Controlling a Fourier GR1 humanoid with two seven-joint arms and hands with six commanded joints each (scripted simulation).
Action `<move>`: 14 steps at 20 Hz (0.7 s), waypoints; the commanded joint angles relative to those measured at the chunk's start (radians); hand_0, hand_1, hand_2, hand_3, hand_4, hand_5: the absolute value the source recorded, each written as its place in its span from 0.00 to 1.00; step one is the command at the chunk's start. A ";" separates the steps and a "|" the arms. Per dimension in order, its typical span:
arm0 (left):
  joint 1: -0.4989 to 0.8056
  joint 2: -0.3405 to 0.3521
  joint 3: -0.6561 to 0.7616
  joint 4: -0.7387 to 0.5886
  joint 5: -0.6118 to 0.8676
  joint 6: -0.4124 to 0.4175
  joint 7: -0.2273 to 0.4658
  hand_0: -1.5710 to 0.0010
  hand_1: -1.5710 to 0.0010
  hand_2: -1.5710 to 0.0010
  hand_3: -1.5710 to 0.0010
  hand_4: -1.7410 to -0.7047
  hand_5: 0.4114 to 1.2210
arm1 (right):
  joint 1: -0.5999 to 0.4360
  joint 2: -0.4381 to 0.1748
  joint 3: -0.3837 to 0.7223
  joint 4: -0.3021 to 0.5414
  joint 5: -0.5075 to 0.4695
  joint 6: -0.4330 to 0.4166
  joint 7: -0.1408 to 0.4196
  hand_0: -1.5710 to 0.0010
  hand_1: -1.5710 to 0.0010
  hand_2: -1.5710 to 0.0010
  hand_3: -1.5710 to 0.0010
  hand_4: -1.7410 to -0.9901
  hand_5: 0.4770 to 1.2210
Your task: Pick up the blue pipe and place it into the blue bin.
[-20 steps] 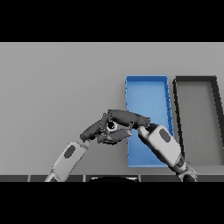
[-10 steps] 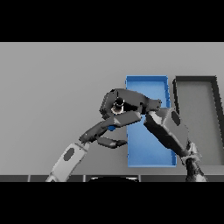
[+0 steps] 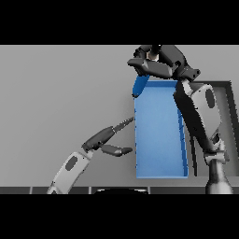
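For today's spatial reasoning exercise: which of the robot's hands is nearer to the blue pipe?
The right hand. Its fingers are curled round the blue pipe, holding it above the far end of the blue bin. The left hand is low over the table, left of the bin.

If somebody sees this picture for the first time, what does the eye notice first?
First, the right hand raised at the far end of the blue bin, fingers curled round the blue pipe, which hangs tilted over the bin's far left corner. Next, the left hand with straight fingers, low beside the bin's left wall. A dark bin shows at the right.
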 commanded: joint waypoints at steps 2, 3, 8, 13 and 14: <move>0.004 0.001 -0.003 -0.003 -0.002 0.000 0.002 1.00 1.00 1.00 1.00 0.83 0.09 | 0.039 -0.016 -0.007 0.070 0.025 0.008 -0.004 0.00 0.00 0.00 0.00 0.32 1.00; 0.011 -0.004 -0.011 -0.001 -0.010 0.003 -0.004 1.00 1.00 1.00 1.00 0.83 0.09 | 0.058 -0.027 -0.014 0.110 0.039 0.008 -0.010 0.00 0.00 0.00 0.00 0.32 1.00; 0.000 0.012 0.004 -0.002 -0.003 -0.005 -0.008 1.00 1.00 1.00 1.00 0.84 0.09 | 0.215 -0.050 0.010 0.172 0.104 -0.053 0.029 0.00 0.00 0.00 0.00 0.32 1.00; 0.009 0.000 -0.007 -0.004 -0.010 0.002 -0.010 1.00 1.00 1.00 1.00 0.84 0.08 | 0.355 -0.074 0.044 0.172 0.137 -0.151 0.117 0.00 0.00 0.00 0.00 0.32 1.00; 0.019 0.007 -0.009 -0.009 -0.009 -0.001 -0.012 1.00 1.00 1.00 1.00 0.83 0.08 | 0.374 -0.086 0.056 0.162 0.144 -0.170 0.153 0.00 0.00 0.00 0.00 0.32 1.00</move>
